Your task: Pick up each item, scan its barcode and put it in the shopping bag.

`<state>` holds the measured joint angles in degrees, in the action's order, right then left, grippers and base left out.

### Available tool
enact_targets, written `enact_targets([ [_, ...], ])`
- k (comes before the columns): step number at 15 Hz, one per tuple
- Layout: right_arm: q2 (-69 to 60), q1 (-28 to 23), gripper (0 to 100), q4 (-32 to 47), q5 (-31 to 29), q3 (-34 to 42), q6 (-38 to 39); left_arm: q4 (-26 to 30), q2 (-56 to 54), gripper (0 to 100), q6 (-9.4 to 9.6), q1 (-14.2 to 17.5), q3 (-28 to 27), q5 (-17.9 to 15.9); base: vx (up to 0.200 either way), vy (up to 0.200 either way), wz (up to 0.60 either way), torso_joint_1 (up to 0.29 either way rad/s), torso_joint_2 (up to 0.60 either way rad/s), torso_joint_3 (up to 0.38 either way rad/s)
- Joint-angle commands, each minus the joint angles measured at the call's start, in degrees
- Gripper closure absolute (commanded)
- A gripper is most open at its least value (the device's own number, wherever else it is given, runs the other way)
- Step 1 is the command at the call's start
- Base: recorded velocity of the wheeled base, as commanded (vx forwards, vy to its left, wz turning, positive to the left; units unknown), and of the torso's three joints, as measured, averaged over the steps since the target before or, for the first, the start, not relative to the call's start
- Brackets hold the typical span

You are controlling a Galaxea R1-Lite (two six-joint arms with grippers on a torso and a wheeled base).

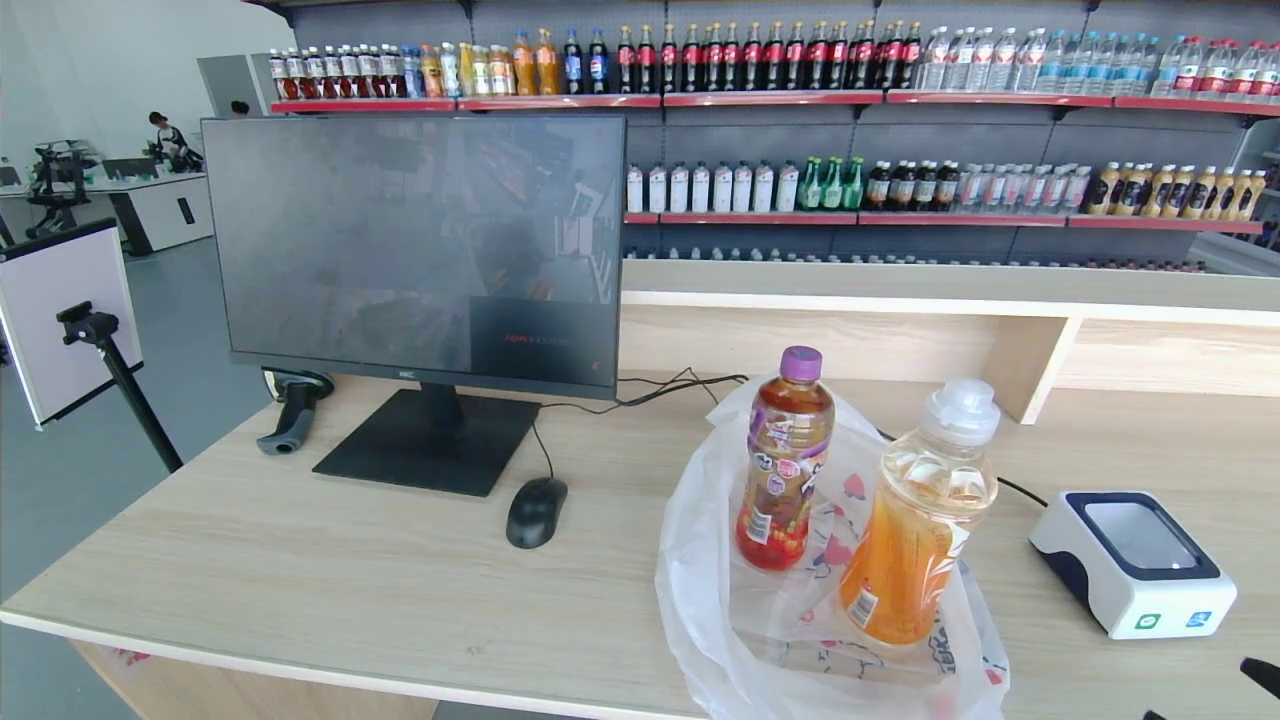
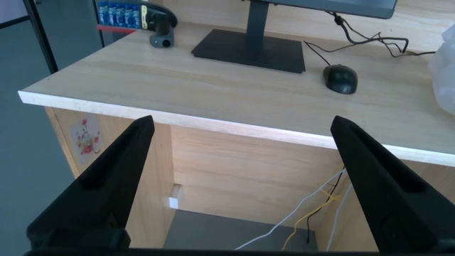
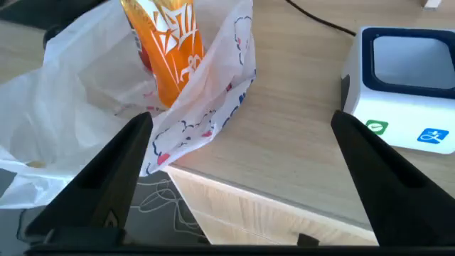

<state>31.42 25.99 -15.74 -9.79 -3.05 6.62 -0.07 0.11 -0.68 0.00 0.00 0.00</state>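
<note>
Two drink bottles stand upright inside the clear plastic shopping bag (image 1: 700,560) on the wooden counter: a reddish tea bottle with a purple cap (image 1: 785,460) and an orange juice bottle with a clear cap (image 1: 920,515). The orange bottle (image 3: 174,50) and the bag (image 3: 78,107) also appear in the right wrist view. The white and navy barcode scanner (image 1: 1135,560) sits to the bag's right, seen again as the scanner (image 3: 405,89). My right gripper (image 3: 242,192) hangs open above the counter's front edge, empty. My left gripper (image 2: 242,188) is open too, low in front of the counter's left end.
A monitor (image 1: 415,250) on a stand, a black mouse (image 1: 535,510) and a handheld scanner (image 1: 290,410) occupy the counter's left half. Cables run behind the bag. A raised wooden ledge (image 1: 950,290) borders the back; drink shelves stand beyond it.
</note>
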Motion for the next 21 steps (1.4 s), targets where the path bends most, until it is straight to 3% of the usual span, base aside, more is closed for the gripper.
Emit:
enact_targets([
  [1,-24.6,0.1,0,18.5,2.6,0.1,-3.4,0.0,0.0,0,-0.02,0.0,0.0,0.0,0.0,0.0,0.0,0.0,0.0,0.0],
  [5,-24.4,0.2,0,19.4,5.3,0.1,-6.0,0.0,0.0,0,-0.02,0.0,0.0,0.0,0.0,0.0,0.0,0.0,0.0,0.0],
  [7,-24.6,0.9,0,19.4,9.5,0.1,-6.0,0.0,0.0,0,-0.11,0.0,0.0,0.0,0.0,0.0,0.0,0.0,0.0,0.0],
  [10,-21.6,-0.2,0,19.4,9.0,0.1,-5.7,0.0,0.0,0,-0.11,0.0,0.0,0.0,0.0,0.0,0.0,0.0,0.0,0.0],
  [12,-18.8,-6.4,0,19.1,4.2,0.1,-6.4,0.0,0.0,0,-0.55,0.0,0.0,0.1,0.0,0.0,0.0,0.0,0.0,0.0],
  [15,-18.8,-20.3,0,18.6,3.9,0.2,-8.0,0.0,0.0,0,-0.55,0.0,0.0,0.1,0.0,0.0,0.0,0.0,0.0,0.0],
  [19,-29.1,-26.0,0,18.6,4.0,0.2,-7.6,0.0,0.0,0,-0.46,0.0,0.0,0.1,0.0,0.0,0.0,0.0,0.0,0.0],
  [21,-31.1,-26.6,0,18.1,3.9,0.7,-3.1,0.0,0.0,0,-0.37,0.0,0.0,0.1,0.0,0.0,0.0,0.0,0.0,0.0],
])
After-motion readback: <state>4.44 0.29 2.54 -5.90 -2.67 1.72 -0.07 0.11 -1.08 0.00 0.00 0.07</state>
